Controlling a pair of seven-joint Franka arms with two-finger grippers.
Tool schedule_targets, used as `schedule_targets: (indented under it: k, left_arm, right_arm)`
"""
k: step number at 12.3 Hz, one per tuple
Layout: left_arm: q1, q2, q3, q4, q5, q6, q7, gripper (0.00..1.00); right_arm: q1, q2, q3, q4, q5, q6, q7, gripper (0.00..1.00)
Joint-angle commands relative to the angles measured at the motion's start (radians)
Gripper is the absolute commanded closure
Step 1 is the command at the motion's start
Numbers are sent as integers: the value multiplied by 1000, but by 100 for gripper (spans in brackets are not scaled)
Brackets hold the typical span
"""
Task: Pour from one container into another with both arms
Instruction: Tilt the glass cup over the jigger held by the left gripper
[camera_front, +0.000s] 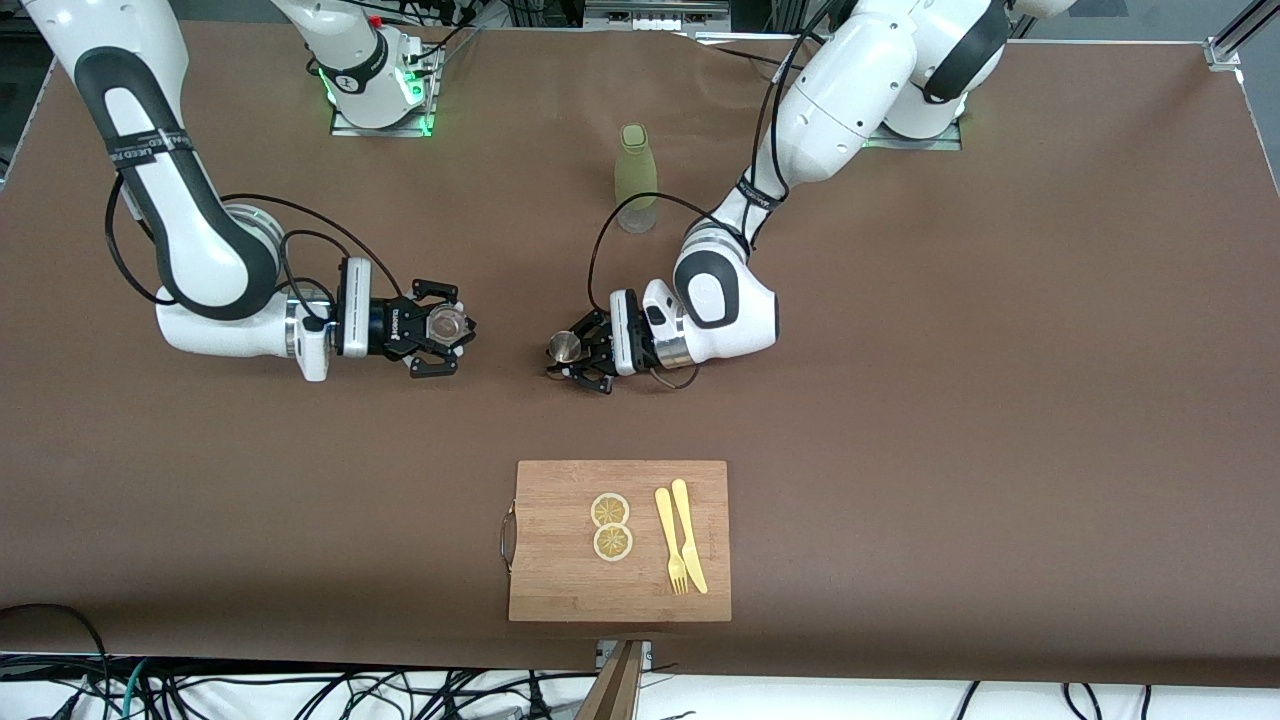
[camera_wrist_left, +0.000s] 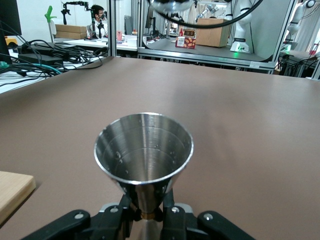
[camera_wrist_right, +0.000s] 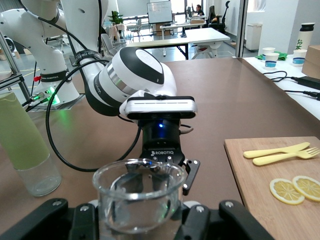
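A small clear glass cup (camera_front: 446, 324) stands upright in my right gripper (camera_front: 449, 331), which is shut on its sides; in the right wrist view the glass cup (camera_wrist_right: 136, 197) fills the space between the fingers and looks empty. A steel jigger (camera_front: 564, 347) is upright in my left gripper (camera_front: 572, 362), shut on its narrow waist. In the left wrist view the jigger (camera_wrist_left: 143, 151) opens upward with droplets inside. The two grippers face each other over the middle of the table, the left one low and the right one higher, a short gap apart. The left gripper (camera_wrist_right: 162, 159) shows past the glass.
A pale green bottle (camera_front: 636, 178) stands farther from the front camera, beside the left forearm. A wooden cutting board (camera_front: 560, 570) with two lemon slices (camera_front: 611, 526), a yellow fork (camera_front: 669, 540) and a knife (camera_front: 689, 535) lies near the front edge.
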Motion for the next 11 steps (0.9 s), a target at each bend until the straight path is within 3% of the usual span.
schedule_targets:
  k: [1,11]
  left_arm:
    - [-26,25,1,51,-38,50,4,100]
    - [-67,31,2,77,-49,125,-71,100]
  right_arm:
    - [7,-55,21,-43,12,34,35,94]
    - [29,-55,34,-43,37,76,39,94]
